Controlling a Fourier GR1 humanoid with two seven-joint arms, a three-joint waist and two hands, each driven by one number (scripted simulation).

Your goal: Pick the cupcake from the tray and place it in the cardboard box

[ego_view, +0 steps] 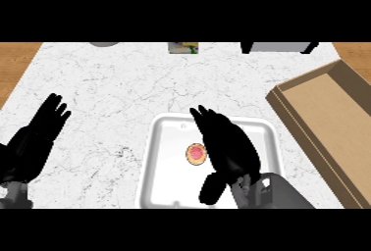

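The cupcake [196, 154] sits near the middle of the white tray [168, 196] at the tabletop's [109, 83] near edge. The right robot hand [228, 149] hovers just beside it, fingers straight, holding nothing. The left robot hand [33, 142] rests open at the tabletop's left edge; the cardboard box [319, 122] lies along the right edge.

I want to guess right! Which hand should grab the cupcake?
The right hand. It hovers open over the tray, right beside the cupcake, on the cardboard box side. The left hand rests open at the counter's left edge, away from the tray.
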